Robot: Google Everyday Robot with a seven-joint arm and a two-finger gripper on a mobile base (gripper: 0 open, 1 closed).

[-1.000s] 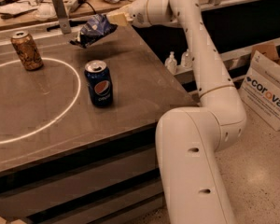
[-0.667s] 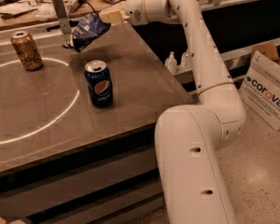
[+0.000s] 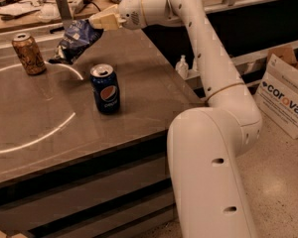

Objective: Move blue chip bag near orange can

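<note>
The blue chip bag hangs crumpled from my gripper, lifted over the back of the table with its lower end just above the surface. The gripper is shut on the bag's upper right edge. The orange can stands upright at the back left of the table, a short way left of the bag. My white arm reaches in from the right over the table's back edge.
A dark blue Pepsi can stands upright near the table's middle, in front of the bag. A grey table bears a white curved line. A cluttered bench lies behind. A cardboard box sits on the floor at the right.
My gripper has carried the blue chip bag leftward and a little lower, closer to the orange can. Both cans have stayed put.
</note>
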